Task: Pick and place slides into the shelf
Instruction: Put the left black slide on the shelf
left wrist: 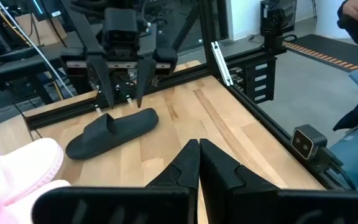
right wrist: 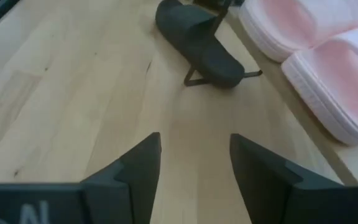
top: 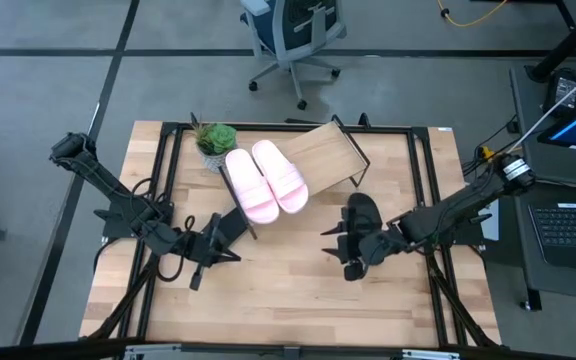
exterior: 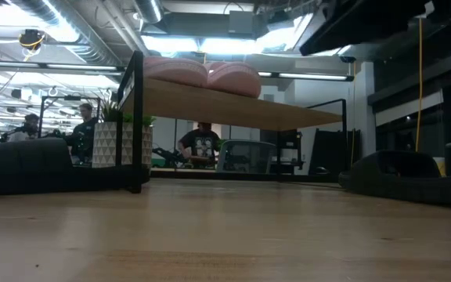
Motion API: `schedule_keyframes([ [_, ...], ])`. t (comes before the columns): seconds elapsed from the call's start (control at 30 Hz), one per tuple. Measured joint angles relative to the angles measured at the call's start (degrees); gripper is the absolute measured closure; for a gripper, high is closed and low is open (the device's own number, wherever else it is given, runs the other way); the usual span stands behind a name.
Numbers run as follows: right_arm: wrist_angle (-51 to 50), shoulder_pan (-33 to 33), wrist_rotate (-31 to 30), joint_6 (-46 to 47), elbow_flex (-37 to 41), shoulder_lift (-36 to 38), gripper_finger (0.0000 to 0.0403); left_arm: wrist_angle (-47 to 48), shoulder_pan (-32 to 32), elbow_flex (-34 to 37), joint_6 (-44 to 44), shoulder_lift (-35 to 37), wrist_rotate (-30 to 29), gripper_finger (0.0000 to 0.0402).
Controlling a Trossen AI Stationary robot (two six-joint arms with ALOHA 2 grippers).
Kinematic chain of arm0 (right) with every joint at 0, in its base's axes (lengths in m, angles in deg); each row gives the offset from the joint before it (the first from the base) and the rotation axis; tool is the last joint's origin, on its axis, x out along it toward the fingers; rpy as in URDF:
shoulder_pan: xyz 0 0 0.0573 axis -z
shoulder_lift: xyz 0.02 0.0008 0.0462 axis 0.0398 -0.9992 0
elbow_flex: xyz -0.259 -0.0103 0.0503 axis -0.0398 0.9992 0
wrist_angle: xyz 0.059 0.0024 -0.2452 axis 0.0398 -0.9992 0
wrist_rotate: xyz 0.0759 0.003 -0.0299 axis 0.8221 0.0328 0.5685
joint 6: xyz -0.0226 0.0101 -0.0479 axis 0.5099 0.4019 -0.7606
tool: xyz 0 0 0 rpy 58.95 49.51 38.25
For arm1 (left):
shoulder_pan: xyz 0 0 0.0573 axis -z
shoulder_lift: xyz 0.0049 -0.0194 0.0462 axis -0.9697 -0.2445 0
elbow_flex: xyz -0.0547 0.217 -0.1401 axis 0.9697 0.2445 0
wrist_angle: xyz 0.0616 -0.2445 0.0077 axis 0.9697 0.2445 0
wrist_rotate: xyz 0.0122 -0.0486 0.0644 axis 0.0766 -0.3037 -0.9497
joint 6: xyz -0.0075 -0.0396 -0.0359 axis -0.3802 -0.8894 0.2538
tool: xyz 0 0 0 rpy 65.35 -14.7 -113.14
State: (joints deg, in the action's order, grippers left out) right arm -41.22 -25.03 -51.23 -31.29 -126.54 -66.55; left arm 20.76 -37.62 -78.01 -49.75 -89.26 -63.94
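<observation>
- While you look down from the high view, you see two pale pink slides [top: 266, 180] lying side by side on the left part of the shelf [top: 330, 152], its slanted light-wood board on a black wire frame.
- Your left gripper [top: 200, 262] sits high over the tabletop [top: 288, 300] just in front of the shelf's left end, its fingers [left wrist: 191, 165] pressed together with nothing between them.
- Your right gripper [top: 334, 243] hangs near the middle of the tabletop with its fingers [right wrist: 143, 163] partly open, holding nothing.
- One black slide [top: 361, 212] lies on the tabletop just beside the right gripper, in front of the shelf's bare right part.
- You can find a small potted plant [top: 214, 140] at the shelf's left rear corner.
- Beyond the tabletop, you have people [exterior: 202, 141] seated in the room in the low view.
</observation>
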Motion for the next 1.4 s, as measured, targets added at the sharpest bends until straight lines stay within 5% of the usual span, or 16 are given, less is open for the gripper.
schedule_keyframes([
  [0.83, 16.15, 0.0, 1.92, -0.12, 19.25, 18.23, 0.021, 0.15, -0.2, 0.02, -3.27, -0.04, 0.92, 0.0397],
  [1.2, 21.37, 0.0, 1.89, 3.78, 25.47, 17.96, 0.021, 9.26, 2.34, 0.04, -41.78, -4.93, -3.36, 0.0401],
  [1.4, 24.16, 0.07, 1.86, 1.09, 26.31, 17.94, 0.021, 9.16, 7.36, 0.04, -54.97, -8.13, -12.1, 0.0401],
])
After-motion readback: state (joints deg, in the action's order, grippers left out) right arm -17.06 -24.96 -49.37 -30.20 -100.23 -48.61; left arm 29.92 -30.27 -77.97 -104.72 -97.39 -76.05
